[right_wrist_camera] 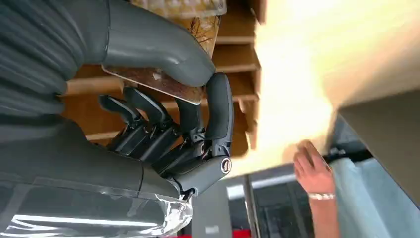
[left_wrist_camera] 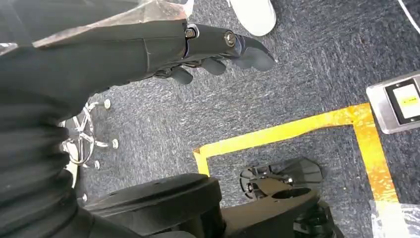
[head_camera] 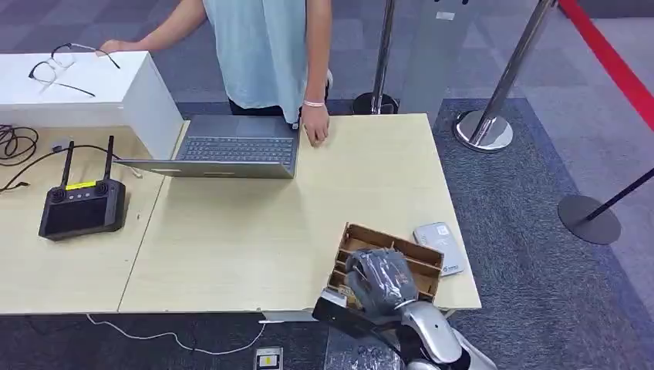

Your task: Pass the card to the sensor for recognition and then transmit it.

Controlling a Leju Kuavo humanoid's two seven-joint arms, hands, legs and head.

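Note:
My right hand (head_camera: 382,279) hovers over a brown cardboard slotted box (head_camera: 420,262) at the table's near right edge. In the right wrist view a thin card (right_wrist_camera: 153,82) is pinched between the thumb (right_wrist_camera: 163,49) and the dark fingers (right_wrist_camera: 218,106), just above the box's slots (right_wrist_camera: 233,59). A grey-white card sensor (head_camera: 439,247) lies flat on the table right beside the box. My left hand (left_wrist_camera: 213,47) hangs over the carpet beside my body, fingers loosely bent and holding nothing.
A person (head_camera: 266,46) stands at the far side, one hand (head_camera: 315,127) resting on the table by an open laptop (head_camera: 231,146). A black controller (head_camera: 81,206) lies at the left, glasses (head_camera: 65,65) on a white box. Stanchion bases (head_camera: 483,131) stand to the right.

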